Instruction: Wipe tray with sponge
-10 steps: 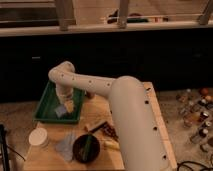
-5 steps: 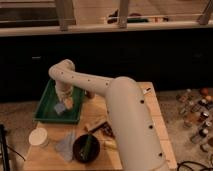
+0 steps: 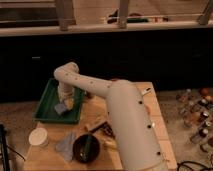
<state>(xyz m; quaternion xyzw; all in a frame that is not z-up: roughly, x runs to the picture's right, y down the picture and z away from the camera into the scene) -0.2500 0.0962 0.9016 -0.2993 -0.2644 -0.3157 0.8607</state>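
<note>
A green tray point(image 3: 47, 101) sits at the left side of the wooden table. My gripper point(image 3: 65, 102) reaches down into the tray from the white arm point(image 3: 95, 86). Under it lies a sponge point(image 3: 63, 107), grey-blue with a yellow part, on the tray floor near the middle. The gripper sits right on the sponge and hides part of it.
A white cup point(image 3: 38, 136) stands at the front left of the table point(image 3: 150, 107). A grey cloth point(image 3: 65, 145) and a dark bowl point(image 3: 86, 147) with utensils lie in front. Bottles point(image 3: 197, 117) stand on the floor at right. A dark counter runs behind.
The gripper and sponge stay at about the same spot in the tray; the arm has shifted only slightly.
</note>
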